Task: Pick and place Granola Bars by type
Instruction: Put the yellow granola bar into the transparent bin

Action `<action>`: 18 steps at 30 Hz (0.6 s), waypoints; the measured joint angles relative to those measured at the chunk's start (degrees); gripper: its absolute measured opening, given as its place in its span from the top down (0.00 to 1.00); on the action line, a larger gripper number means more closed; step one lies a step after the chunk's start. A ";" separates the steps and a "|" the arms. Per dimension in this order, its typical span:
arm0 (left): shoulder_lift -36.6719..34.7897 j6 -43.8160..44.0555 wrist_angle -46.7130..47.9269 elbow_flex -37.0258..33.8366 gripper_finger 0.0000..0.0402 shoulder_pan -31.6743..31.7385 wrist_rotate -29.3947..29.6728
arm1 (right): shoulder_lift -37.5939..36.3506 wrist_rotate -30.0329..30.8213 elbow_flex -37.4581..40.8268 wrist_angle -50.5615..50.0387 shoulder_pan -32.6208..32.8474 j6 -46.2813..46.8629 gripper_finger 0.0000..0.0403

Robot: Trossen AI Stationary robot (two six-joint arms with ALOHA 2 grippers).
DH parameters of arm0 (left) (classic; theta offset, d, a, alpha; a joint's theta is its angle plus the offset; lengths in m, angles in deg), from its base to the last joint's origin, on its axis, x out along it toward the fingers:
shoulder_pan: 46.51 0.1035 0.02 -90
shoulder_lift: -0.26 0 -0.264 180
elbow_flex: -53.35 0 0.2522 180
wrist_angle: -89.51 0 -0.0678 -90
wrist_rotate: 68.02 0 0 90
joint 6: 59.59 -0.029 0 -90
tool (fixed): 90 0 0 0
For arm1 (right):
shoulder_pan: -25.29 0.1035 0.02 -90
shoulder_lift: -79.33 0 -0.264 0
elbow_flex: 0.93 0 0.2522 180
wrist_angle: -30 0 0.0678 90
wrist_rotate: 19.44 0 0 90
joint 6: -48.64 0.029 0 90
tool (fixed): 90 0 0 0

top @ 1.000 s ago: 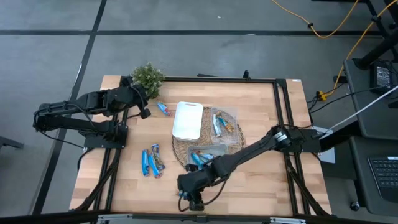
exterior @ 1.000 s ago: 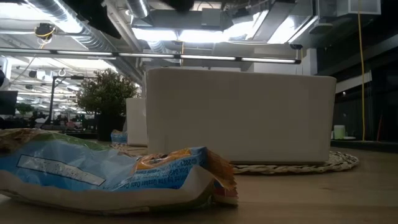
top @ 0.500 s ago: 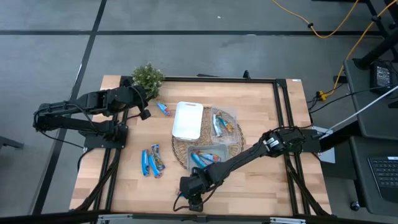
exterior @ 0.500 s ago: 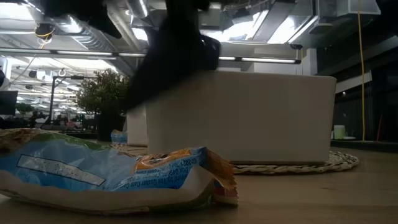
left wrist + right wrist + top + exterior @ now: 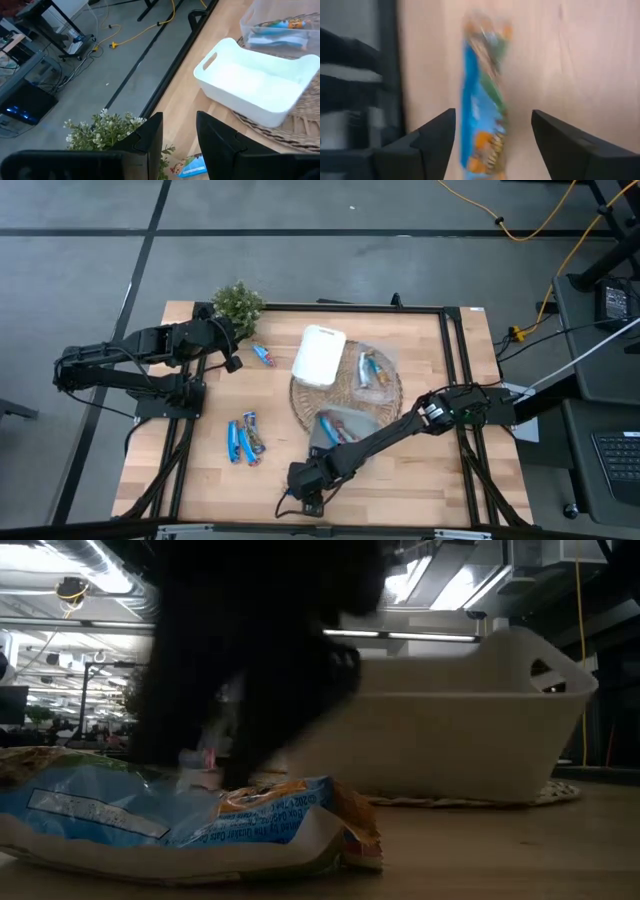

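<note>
My right gripper (image 5: pixel 493 114) is open at the table's near edge (image 5: pixel 303 498). Its fingers stand on either side of a blue and orange granola bar (image 5: pixel 482 100) that lies flat on the wood; whether they touch it I cannot tell. In the low view the dark right gripper (image 5: pixel 250 680) looms right above that bar (image 5: pixel 150 820). Three more blue bars (image 5: pixel 241 440) lie left of the mat, and one (image 5: pixel 262 354) lies by the plant. Others sit in one clear container and one opaque grey one. My left gripper (image 5: pixel 178 116) (image 5: pixel 232 350) waits open near the plant.
A round woven mat (image 5: pixel 300 402) carries a white tray (image 5: pixel 320 355) and the clear and grey containers, with my right forearm (image 5: pixel 390 435) stretched over its near side. A small potted plant (image 5: pixel 238 304) stands at the far left corner. Black frame rails (image 5: pixel 455 360) run along the table's sides.
My right gripper has come down over the bar at the near edge, filling the low view. The mat with the white tray and both containers has turned about and slid toward the table's far right, so the tray now sits skewed.
</note>
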State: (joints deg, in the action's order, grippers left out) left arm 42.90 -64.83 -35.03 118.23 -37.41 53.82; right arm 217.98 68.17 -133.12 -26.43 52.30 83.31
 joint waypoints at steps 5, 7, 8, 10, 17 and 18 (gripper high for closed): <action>0.00 0.01 0.00 0.00 0.72 0.00 0.00 | 0.03 -0.48 -0.01 -0.43 0.30 -0.14 0.38; 0.01 0.01 0.00 0.00 0.72 0.00 0.00 | 0.06 -0.67 0.02 -0.37 0.31 -0.16 0.38; 0.01 0.00 0.00 0.00 0.72 0.00 0.00 | -0.10 -0.77 -0.02 -0.16 0.28 -0.19 0.38; -0.01 0.00 0.00 0.00 0.72 0.00 0.00 | -0.21 -1.80 -0.08 -0.09 0.26 -0.20 0.38; 0.01 0.02 0.02 0.00 0.72 0.00 0.00 | -0.19 -2.30 -0.08 -0.78 0.48 0.19 0.38; 0.01 0.02 0.02 0.00 0.72 0.00 0.00 | -0.19 -2.27 -0.08 -1.42 0.48 0.85 0.38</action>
State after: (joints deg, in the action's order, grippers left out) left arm 42.92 -64.80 -35.01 118.23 -37.41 53.82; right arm 217.79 65.89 -133.21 -27.85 52.77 84.16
